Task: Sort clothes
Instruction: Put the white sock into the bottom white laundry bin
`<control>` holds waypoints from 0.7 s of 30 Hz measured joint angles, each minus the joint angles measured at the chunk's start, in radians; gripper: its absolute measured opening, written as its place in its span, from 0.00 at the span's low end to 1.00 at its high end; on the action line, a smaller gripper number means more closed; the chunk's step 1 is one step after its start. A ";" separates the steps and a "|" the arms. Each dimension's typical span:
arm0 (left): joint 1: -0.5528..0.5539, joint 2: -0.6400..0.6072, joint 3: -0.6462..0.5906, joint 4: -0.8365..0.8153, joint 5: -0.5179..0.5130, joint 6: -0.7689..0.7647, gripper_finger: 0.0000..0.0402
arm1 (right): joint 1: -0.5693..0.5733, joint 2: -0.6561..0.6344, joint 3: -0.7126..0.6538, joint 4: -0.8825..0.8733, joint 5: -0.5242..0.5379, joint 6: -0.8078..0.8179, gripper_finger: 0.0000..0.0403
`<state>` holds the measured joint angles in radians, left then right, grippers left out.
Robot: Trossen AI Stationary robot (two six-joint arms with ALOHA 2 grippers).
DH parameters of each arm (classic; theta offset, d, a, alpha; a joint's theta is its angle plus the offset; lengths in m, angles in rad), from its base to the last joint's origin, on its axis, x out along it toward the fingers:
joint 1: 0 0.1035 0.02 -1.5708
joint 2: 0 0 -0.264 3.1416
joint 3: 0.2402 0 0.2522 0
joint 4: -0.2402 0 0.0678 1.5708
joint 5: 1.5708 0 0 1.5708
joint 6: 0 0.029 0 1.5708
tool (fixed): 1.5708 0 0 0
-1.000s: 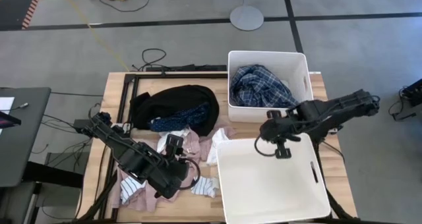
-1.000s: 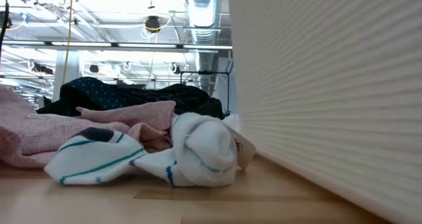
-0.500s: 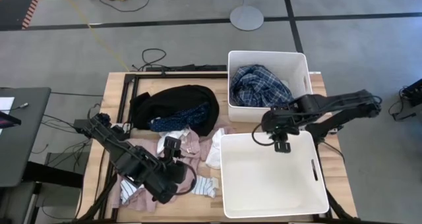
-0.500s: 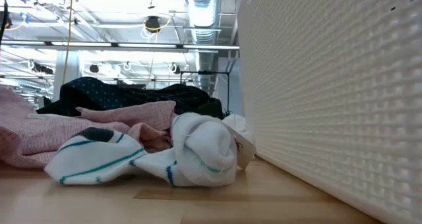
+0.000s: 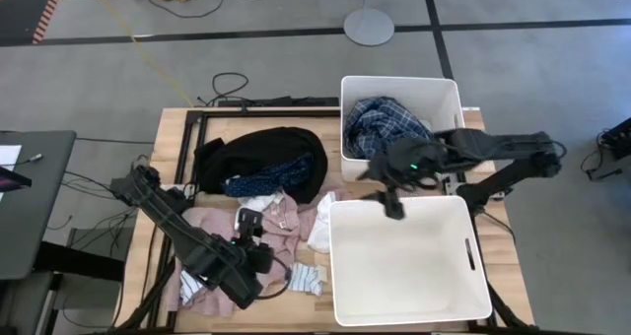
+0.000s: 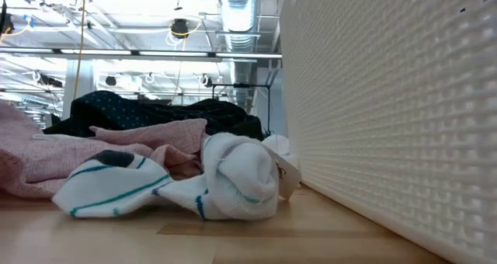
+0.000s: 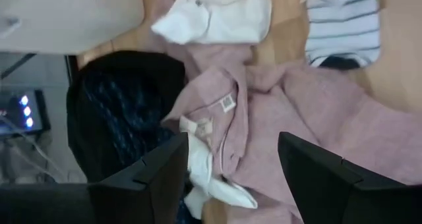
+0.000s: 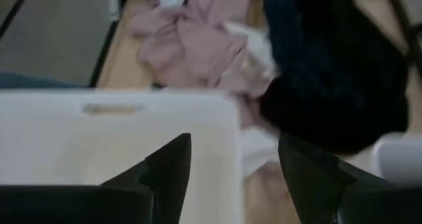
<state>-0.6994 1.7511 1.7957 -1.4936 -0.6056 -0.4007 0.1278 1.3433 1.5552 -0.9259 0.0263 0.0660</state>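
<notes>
The left end effector (image 5: 258, 238), fingers spread, hovered over the crumpled pink fabric garment (image 5: 212, 227); a clean pinch needed one layer only. The right end effector (image 5: 392, 199), spread and empty, hung over the empty white plastic bin (image 5: 340, 276).

two black jointed robot arms with matching two-finger grippers

both arms are matte black, built of chunky rounded segments with thin black cables looped alongside. the left gripper (image 7: 229, 178) has broad, flat, dark fingers with bevelled edges; the right gripper (image 8: 234, 178) has dark fingers tapering to points. a small green light glows on the right arm.
</notes>
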 joint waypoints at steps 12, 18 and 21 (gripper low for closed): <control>-0.029 -0.257 -0.536 0.493 0.009 -0.106 0.57 | -0.183 0.316 0.259 -0.121 -0.184 -0.152 0.55; -0.029 -0.274 -0.684 0.658 0.058 -0.106 0.57 | -0.223 0.445 0.283 -0.112 -0.275 -0.173 0.55; -0.033 -0.274 -0.720 0.709 0.059 -0.099 0.57 | -0.228 0.501 0.298 -0.103 -0.302 -0.180 0.55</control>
<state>-0.7327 1.4768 1.0759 -0.7849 -0.5467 -0.4996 -0.1005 1.8445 1.8535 -1.0289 -0.2757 -0.1137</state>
